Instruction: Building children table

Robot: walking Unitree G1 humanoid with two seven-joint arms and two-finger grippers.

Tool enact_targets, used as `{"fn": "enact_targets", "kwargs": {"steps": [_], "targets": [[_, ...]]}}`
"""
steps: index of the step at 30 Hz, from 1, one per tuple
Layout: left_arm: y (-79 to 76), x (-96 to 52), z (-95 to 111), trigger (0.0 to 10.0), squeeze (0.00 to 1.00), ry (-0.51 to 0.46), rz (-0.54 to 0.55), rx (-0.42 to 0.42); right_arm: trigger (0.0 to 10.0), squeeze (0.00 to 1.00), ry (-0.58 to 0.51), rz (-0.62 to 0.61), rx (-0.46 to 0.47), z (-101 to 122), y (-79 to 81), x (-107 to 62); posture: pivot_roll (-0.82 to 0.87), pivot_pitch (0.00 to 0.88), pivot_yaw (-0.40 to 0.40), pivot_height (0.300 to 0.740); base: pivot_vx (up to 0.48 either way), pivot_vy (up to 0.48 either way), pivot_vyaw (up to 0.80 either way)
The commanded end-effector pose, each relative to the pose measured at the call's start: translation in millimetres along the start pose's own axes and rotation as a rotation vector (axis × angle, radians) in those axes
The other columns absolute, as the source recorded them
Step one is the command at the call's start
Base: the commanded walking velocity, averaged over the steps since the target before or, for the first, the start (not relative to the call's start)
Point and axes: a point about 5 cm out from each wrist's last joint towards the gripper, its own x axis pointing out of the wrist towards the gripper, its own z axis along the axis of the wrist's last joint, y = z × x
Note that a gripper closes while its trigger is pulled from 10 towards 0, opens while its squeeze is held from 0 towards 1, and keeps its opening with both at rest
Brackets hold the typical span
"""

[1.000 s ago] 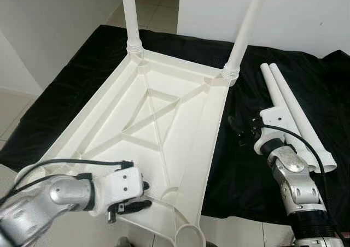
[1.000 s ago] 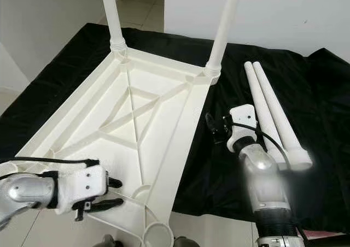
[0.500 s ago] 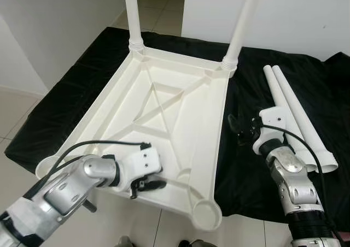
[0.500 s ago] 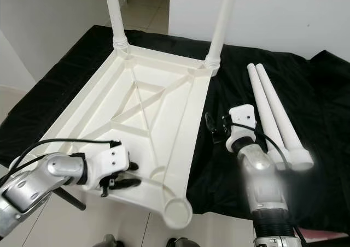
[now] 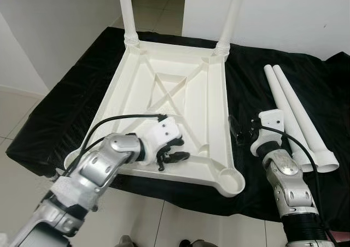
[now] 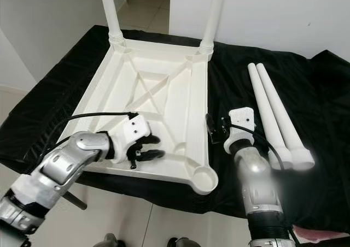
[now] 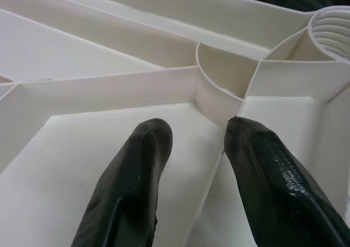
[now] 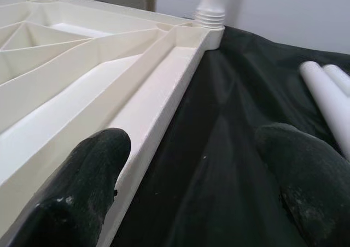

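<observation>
The white plastic children's tabletop lay upside down on a black cloth, its ribbed underside facing up, and it serves here as the landmark. Two white legs stood upright, screwed into the two corner sockets at its far edge. The near right corner socket was an open, unfilled ring; the near left corner was hidden behind the left arm.

The left gripper sat inside the tabletop's near end, just inboard of the near rim and left of the open socket. In the left wrist view its two black fingers stood a little apart, straddling a thin upright rib of the underside; whether they pressed on that rib could not be told.

The right gripper hovered just beside the tabletop's right long edge, above the cloth. In the right wrist view its fingers were spread wide and held nothing, one of them over the tabletop's rim.

Two loose white legs lay side by side on the cloth, well to the right of the tabletop, beyond the right gripper.
</observation>
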Motion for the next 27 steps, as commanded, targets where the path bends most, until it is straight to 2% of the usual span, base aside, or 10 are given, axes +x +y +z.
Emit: {"fn": "enact_targets", "kwargs": {"steps": [1,6,11,13,15,17,19,20,22,27], "targets": [[16.1,3.7,0,10.0,0.0,0.013,0.353,0.006,10.0,0.0,-0.009,-0.046,0.013,-1,-0.5,-2.9,-0.02,0.111,-0.007,0.74,0.0,0.0,0.0],[15.2,15.8,11,10.0,0.0,-0.035,0.371,0.01,10.0,0.0,-0.016,-0.134,0.061,-4,0.5,-5.2,-0.02,0.104,-0.01,0.74,0.0,0.0,0.0],[14.7,18.6,16,10.0,0.0,-0.068,0.373,0.006,10.0,0.0,-0.015,-0.162,0.068,-5,0.8,-6.3,-0.02,0.103,-0.009,0.74,0.0,0.0,0.0],[13.7,20.9,23,10.0,0.0,-0.114,0.376,-0.008,10.0,0.0,-0.016,-0.202,0.081,-7,0.0,-8.0,-0.02,0.1,-0.009,0.74,0.0,0.0,0.0],[8.4,22.9,36,10.0,0.0,-0.239,0.373,-0.018,10.0,0.0,-0.044,-0.299,0.103,-7,-3.5,-13.1,-0.02,0.09,-0.015,0.74,0.0,0.0,0.0],[8.4,22.9,36,10.0,0.0,-0.239,0.373,-0.018,10.0,0.0,-0.044,-0.299,0.103,-7,-3.5,-13.1,-0.02,0.09,-0.015,0.74,0.0,0.0,0.0],[6.8,24.5,39,10.0,0.0,-0.311,0.381,-0.12,10.0,0.0,-0.08,-0.38,0.091,-4,-6.5,-18.7,-0.03,0.086,-0.016,0.74,0.0,0.0,0.0],[6.8,24.5,39,10.0,0.0,-0.311,0.381,-0.12,10.0,0.0,-0.08,-0.38,0.091,-4,-6.5,-18.7,-0.03,0.086,-0.016,0.74,0.0,0.0,0.0],[9.1,24.6,41,10.0,0.0,-0.375,0.392,-0.238,10.0,0.0,-0.102,-0.447,0.075,-2,-10.2,-24.1,-0.04,0.094,-0.015,0.74,0.0,0.0,0.0],[12.7,23.1,42,10.0,0.0,-0.421,0.396,-0.302,10.0,0.0,-0.114,-0.512,0.05,1,-16.2,-29.4,-0.05,0.12,-0.01,0.74,0.0,0.0,0.0]]}}
